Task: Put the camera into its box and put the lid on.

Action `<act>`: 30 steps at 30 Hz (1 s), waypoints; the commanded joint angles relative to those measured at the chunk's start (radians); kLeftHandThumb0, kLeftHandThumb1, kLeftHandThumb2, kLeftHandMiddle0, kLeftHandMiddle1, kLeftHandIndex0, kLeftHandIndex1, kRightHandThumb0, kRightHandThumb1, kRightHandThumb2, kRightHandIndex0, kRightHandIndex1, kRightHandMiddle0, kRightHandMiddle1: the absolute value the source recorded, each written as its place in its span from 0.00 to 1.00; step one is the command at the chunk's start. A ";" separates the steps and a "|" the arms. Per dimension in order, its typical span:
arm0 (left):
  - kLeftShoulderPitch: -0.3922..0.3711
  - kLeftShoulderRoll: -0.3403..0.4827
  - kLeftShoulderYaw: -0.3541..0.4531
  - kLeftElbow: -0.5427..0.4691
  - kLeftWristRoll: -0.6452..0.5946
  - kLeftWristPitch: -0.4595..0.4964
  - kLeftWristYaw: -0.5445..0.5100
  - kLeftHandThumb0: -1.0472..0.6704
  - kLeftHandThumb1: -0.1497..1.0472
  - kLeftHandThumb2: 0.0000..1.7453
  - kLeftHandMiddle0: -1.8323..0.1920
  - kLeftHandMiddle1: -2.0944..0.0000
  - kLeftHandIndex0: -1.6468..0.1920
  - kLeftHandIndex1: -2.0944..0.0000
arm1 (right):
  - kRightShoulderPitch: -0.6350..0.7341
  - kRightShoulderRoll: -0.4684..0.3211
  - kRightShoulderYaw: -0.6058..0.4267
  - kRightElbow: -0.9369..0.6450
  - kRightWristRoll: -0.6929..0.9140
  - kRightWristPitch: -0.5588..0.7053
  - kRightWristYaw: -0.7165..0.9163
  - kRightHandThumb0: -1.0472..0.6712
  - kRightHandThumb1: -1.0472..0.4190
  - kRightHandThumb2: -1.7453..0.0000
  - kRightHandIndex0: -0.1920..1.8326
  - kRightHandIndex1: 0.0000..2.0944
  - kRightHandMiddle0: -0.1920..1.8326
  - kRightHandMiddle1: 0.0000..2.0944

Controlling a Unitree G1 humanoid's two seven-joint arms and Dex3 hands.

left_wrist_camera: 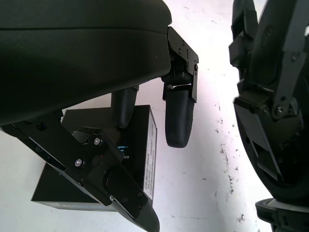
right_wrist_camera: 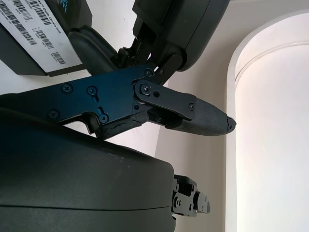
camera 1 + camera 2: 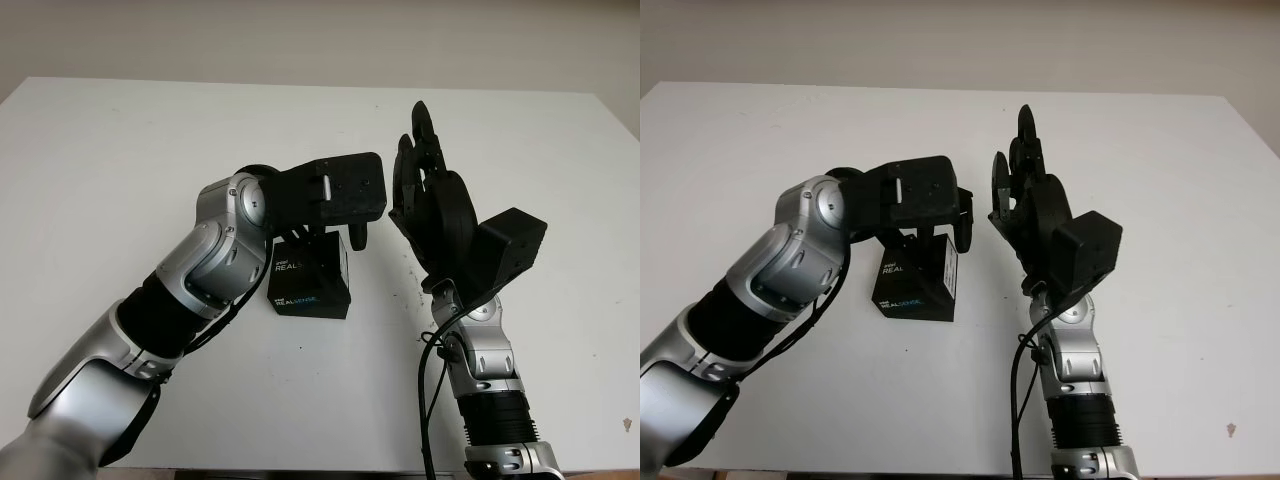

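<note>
The left hand (image 3: 335, 195) hovered over the black box (image 3: 310, 282), its fingers (image 1: 179, 116) closed above the top, gripping nothing I could see. The right hand (image 3: 430, 195) stood open and upright just beside it. The closed box sat on the white table (image 3: 120, 160) between both arms.

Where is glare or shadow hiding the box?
Left eye view: even light, box label readable below the closed left hand. Left wrist view: table glares white. Right wrist view: open right hand dark against a bright background.
</note>
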 commanded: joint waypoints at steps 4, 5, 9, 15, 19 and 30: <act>0.016 -0.073 0.014 -0.034 -0.040 -0.002 0.023 0.32 1.00 0.08 0.99 0.07 0.99 0.25 | 0.003 -0.003 -0.005 0.006 0.005 -0.008 0.001 0.23 0.00 0.61 0.02 0.03 0.02 0.03; 0.025 -0.084 0.034 -0.044 -0.061 -0.008 0.033 0.30 1.00 0.11 1.00 0.10 1.00 0.31 | 0.003 -0.004 -0.007 0.003 0.009 -0.002 0.002 0.23 0.00 0.61 0.02 0.03 0.02 0.03; 0.050 -0.123 0.112 -0.098 -0.131 -0.038 0.088 0.28 1.00 0.15 1.00 0.28 1.00 0.40 | 0.003 -0.011 -0.010 -0.004 0.011 0.008 0.008 0.22 0.00 0.61 0.02 0.02 0.02 0.02; 0.065 -0.162 0.197 -0.152 -0.223 -0.065 0.157 0.29 1.00 0.16 1.00 0.40 1.00 0.41 | -0.006 0.013 -0.028 0.020 0.034 -0.033 -0.002 0.24 0.00 0.61 0.08 0.06 0.05 0.06; 0.092 -0.184 0.239 -0.154 -0.276 -0.087 0.207 0.28 1.00 0.16 1.00 0.35 1.00 0.40 | -0.007 0.013 -0.029 0.022 0.047 -0.012 -0.005 0.22 0.00 0.64 0.01 0.22 0.00 0.17; 0.143 -0.203 0.370 -0.157 -0.392 -0.154 0.336 0.27 1.00 0.17 1.00 0.43 1.00 0.40 | 0.000 -0.008 -0.017 0.026 0.025 -0.016 0.016 0.22 0.00 0.62 0.01 0.05 0.00 0.07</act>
